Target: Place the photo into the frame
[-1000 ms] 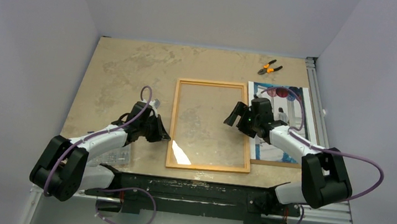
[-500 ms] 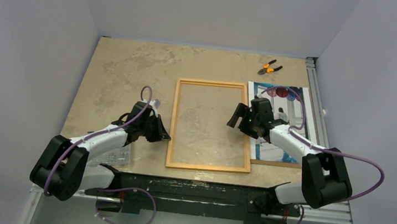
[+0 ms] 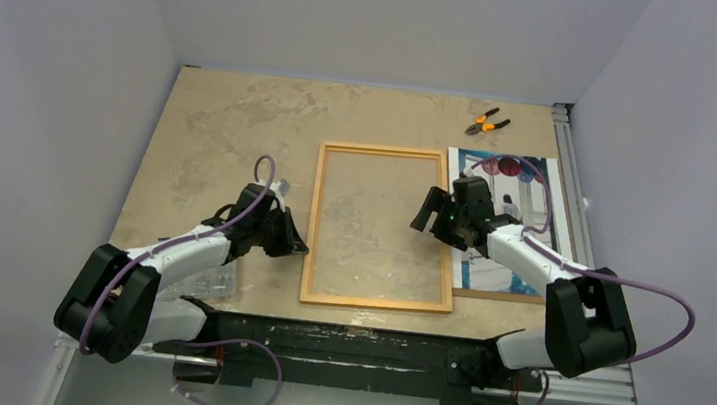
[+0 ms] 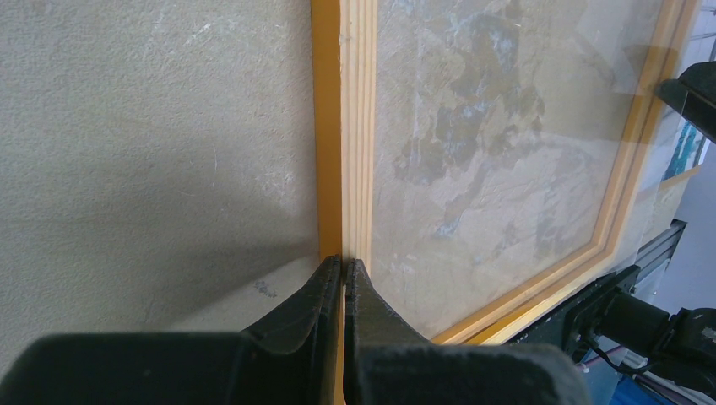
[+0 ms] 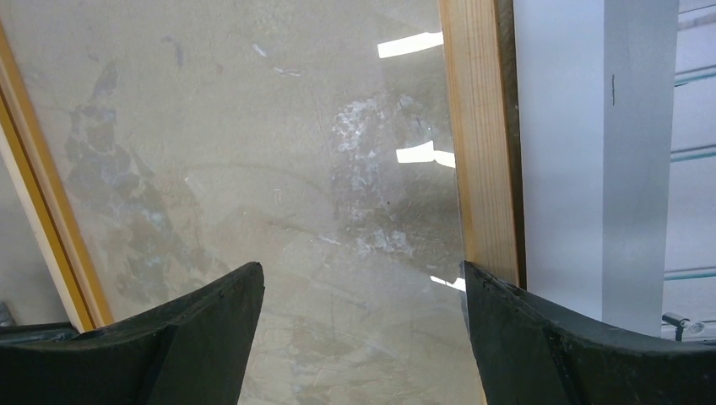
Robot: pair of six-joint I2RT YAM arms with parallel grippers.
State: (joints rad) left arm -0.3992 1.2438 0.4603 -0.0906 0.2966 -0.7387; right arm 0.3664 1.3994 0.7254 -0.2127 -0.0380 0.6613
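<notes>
At the bottom of the top view the two arm bases sit side by side, and the work lies just beyond them on the table [image 3: 220, 138]. Left of centre, the left fingers [image 4: 321, 295] are pressed together with their tips against the outer edge of the frame's [image 3: 374, 302] left rail. They seem to brace it rather than carry it, though I cannot tell whether a thin lip is pinched between them.

The frame lies flat in the middle of the view, pale wood side up, with the glass pane [image 3: 382, 225] in its opening and the table showing through. Nothing else lies inside it.

Right of centre, the right fingers [image 5: 211, 321] stand wide apart and hold nothing. One hangs over the glass and the other over the right rail.

Further right, just beside that rail, the photo [image 3: 522, 185] lies face up on the table, partly under the right arm and wholly outside the frame. Orange-handled pliers [image 3: 486, 123] rest in the upper right, well apart from both.

The task looks barely begun: the frame seems ready to receive the print, but the photo is not yet gripped. It has yet to be lifted, carried over the rail and laid squarely on the glass.
</notes>
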